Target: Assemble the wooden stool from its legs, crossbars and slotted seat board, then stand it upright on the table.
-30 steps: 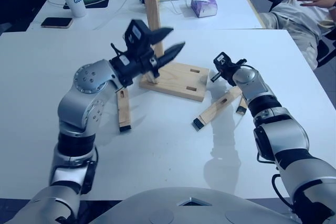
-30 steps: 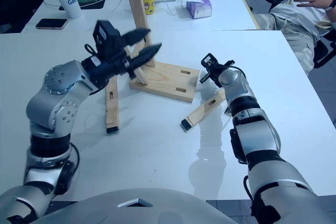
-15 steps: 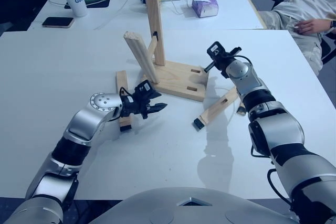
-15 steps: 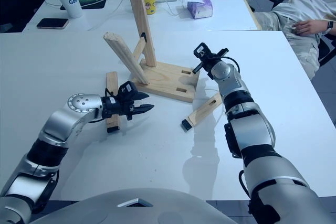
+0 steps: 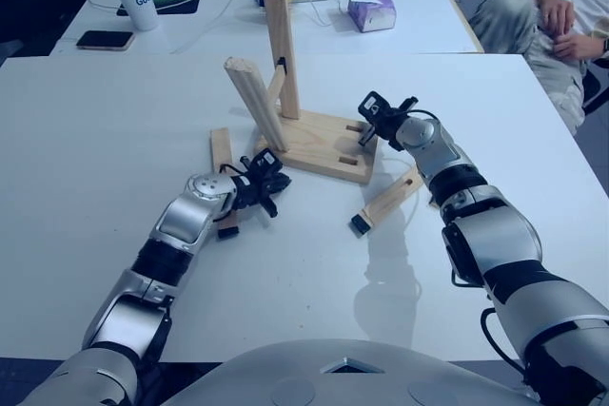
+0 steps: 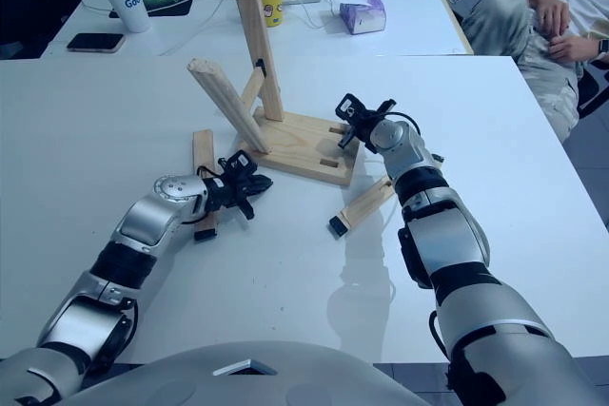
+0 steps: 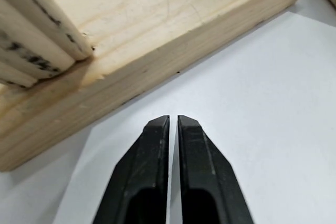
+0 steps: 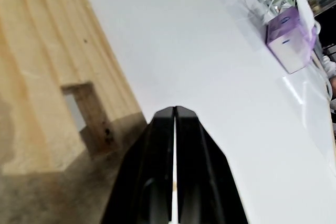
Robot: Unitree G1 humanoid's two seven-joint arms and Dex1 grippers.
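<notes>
So here's where we're at: the slotted seat board [image 5: 319, 145] lies flat mid-table [image 5: 114, 121] with two legs already plugged in. There's an upright leg [image 5: 281, 49] at its 12 o'clock corner and a tilted leg [image 5: 252, 102] at about 10 o'clock, with what looks like a crossbar [image 5: 276, 83] between them. Our left gripper [image 7: 174, 119] is clenched on nothing, tips just shy of the board's edge at 8 o'clock, near the tilted leg's foot. Our right gripper [image 8: 175, 109] is pinched closed and empty too, right at the board's 3 o'clock edge beside an empty slot [image 8: 84, 109]. A loose leg [image 5: 388, 200] lies at 4 o'clock from the board, and a second loose leg [image 5: 221, 145] at 9 o'clock. Our guess is we're squaring up the board before the next leg goes in. To do it well, we'd nudge gently from both sides at once so the board doesn't spin. We'd also keep the pushes low on the edge so the tilted leg doesn't lever out. Then we'd seat that leg straight before going for a loose one, and grab that one mid-length so it doesn't droop.
</notes>
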